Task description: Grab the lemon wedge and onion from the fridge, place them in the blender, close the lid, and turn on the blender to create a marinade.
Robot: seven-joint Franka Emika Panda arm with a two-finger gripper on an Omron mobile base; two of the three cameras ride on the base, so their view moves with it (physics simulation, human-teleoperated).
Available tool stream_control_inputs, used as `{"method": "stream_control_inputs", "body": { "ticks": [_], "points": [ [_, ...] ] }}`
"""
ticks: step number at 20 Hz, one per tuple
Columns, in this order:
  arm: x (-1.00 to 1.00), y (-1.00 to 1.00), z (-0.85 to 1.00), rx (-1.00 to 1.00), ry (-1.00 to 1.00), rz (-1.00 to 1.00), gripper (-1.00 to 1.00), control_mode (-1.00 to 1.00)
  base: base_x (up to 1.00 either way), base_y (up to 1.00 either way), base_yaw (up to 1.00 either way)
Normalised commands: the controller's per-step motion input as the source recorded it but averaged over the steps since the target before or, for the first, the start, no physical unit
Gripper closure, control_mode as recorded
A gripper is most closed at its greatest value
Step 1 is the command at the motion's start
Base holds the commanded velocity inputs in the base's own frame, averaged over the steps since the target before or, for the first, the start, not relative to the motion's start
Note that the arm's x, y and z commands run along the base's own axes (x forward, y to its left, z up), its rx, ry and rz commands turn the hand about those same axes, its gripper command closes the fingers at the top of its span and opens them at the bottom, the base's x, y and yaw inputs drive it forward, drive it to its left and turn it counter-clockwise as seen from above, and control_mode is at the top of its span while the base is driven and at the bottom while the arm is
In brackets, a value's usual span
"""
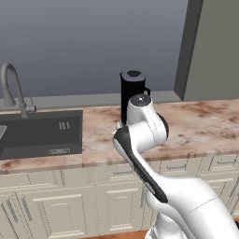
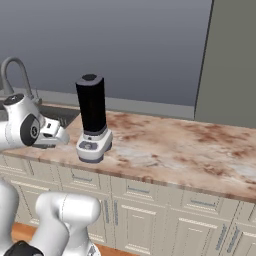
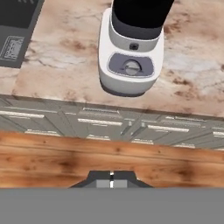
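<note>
The blender (image 2: 92, 116) stands on the marble counter: a tall black jug on a squat white base (image 3: 130, 65) with a grey button panel (image 3: 131, 65). A dark lid (image 1: 133, 73) sits on the jug's top. My gripper (image 3: 112, 178) is shut, its tips together with nothing between them. It hangs in front of the counter's edge, a little short of the blender base and to its left, pointing down at it. My white hand (image 2: 50, 131) sits just left of the base. The lemon wedge and the onion are out of view.
A dark sink (image 1: 42, 130) with a curved grey faucet (image 1: 11, 88) lies left of the blender. A tall grey body (image 1: 212, 46) rises at the counter's right end; I cannot tell if it is the fridge. Cream cabinet drawers (image 3: 109, 122) and a wooden floor (image 3: 109, 157) lie below.
</note>
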Motion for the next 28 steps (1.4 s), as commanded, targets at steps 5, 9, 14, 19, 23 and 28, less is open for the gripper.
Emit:
{"method": "stream_control_inputs", "body": {
  "ticks": [5,9,14,19,23,28],
  "points": [
    [0.05,-0.02,-0.02,0.00,-0.05,0.00,1.00,-1.00,0.00,0.00,0.00],
    [0.20,-0.19,-0.11,0.00,-0.27,0.00,1.00,-1.00,0.00,0.00,0.00],
    [0.14,0.00,-0.01,0.00,-0.02,0.00,1.00,-1.00,0.00,0.00,0.00],
    [0.13,0.00,-0.03,0.00,0.00,0.00,1.00,-1.00,0.00,0.00,0.00],
    [0.51,-0.01,-0.22,0.00,0.00,0.00,1.00,-1.00,0.00,0.00,0.00],
    [0.79,0.00,-0.17,0.00,0.00,-0.11,1.00,-1.00,0.00,0.00,0.00]
  ]
}}
